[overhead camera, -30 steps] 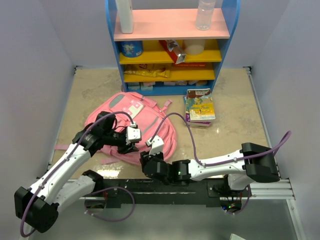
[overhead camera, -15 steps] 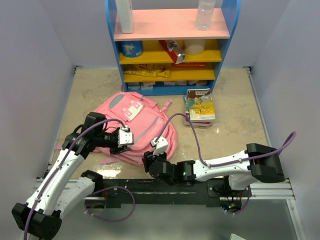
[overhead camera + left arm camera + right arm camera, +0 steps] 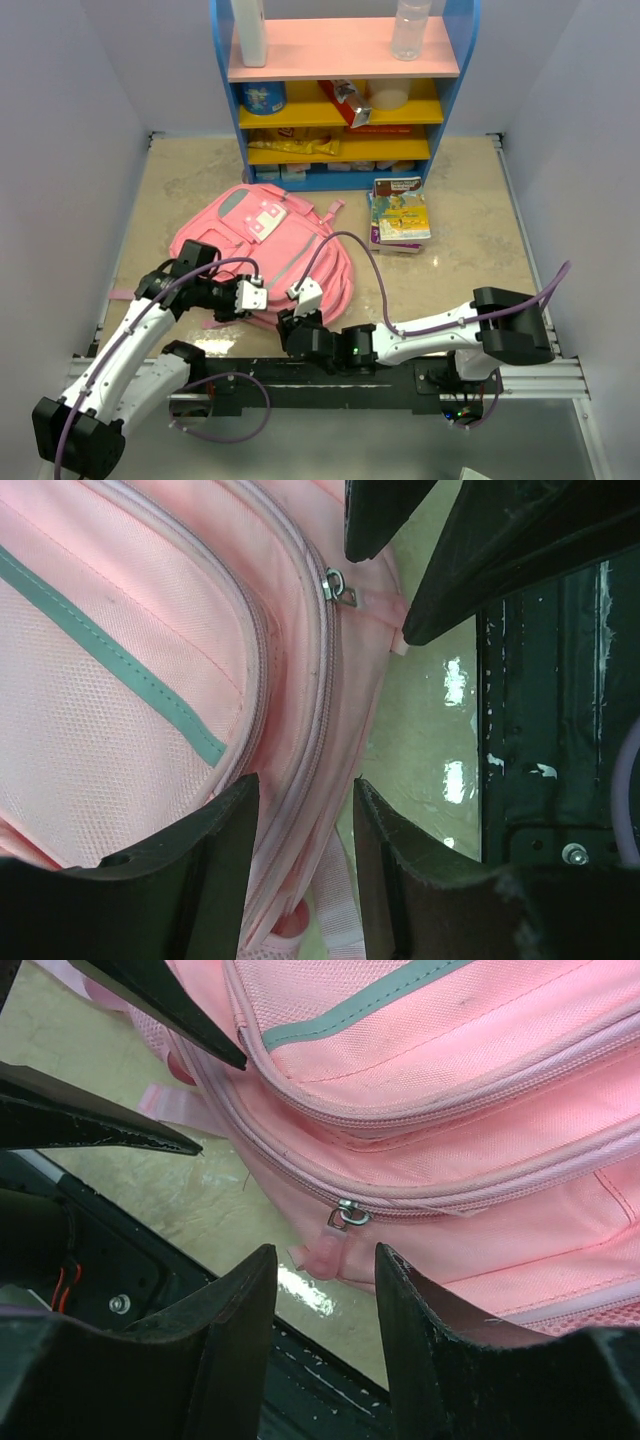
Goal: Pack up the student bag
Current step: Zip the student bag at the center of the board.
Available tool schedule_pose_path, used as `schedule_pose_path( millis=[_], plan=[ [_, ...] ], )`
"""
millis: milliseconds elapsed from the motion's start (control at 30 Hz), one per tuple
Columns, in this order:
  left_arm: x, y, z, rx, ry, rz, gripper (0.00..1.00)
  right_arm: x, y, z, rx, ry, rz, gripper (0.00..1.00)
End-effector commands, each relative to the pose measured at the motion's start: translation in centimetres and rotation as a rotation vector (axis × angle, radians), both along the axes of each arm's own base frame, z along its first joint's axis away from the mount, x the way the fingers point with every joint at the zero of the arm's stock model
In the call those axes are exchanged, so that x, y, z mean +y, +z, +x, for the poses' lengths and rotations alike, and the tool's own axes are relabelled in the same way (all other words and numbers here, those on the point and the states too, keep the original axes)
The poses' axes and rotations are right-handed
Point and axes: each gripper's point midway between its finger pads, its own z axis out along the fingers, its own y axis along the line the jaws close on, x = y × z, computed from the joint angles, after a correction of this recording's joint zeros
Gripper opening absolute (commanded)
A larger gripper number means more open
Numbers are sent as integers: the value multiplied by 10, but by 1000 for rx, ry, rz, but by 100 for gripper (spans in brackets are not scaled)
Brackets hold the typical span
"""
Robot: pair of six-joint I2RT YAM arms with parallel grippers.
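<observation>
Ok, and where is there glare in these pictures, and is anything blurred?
Top external view: even light, sharp, with one bright reflection on the table at its near edge. Left wrist view: white glare patches on the table beside the black rail; the student bag and its zip puller are sharp. Right wrist view: one glare streak below the zip puller, no motion blur.

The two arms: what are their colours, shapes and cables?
The left arm and right arm have rounded white links and black joints. A purple cable loops loosely along each. The left gripper and right gripper each have a white block and two dark, wedge-shaped fingers.
</observation>
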Motion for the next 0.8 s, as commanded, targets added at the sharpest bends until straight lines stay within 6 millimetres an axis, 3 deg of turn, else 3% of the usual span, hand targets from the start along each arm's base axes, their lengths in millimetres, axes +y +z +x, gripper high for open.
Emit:
schedule_pose_path(
  millis=[0,133,333,433,533,633,767],
  plan=[
    [-4,-2,15,-62,-21,-14,47,14,13,3,-7,-25,35,47],
    [-5,-7,19,-55,-24,-11,46,19,9,3,-5,-38,20,47],
    [-10,-13,17,-39,-44,-30,42,24,1,4,-6,-45,-14,38],
    [-10,-15,18,-32,-47,-29,34,23,0,4,2,-53,-12,31],
    [-10,-17,19,-31,-52,-26,18,14,-5,6,3,-73,-48,23],
    [-10,-16,20,-29,-47,-25,5,3,-4,7,9,-97,-48,9],
    [-8,-17,20,-37,-44,-9,0,-10,0,8,9,-113,-51,0]
  ],
)
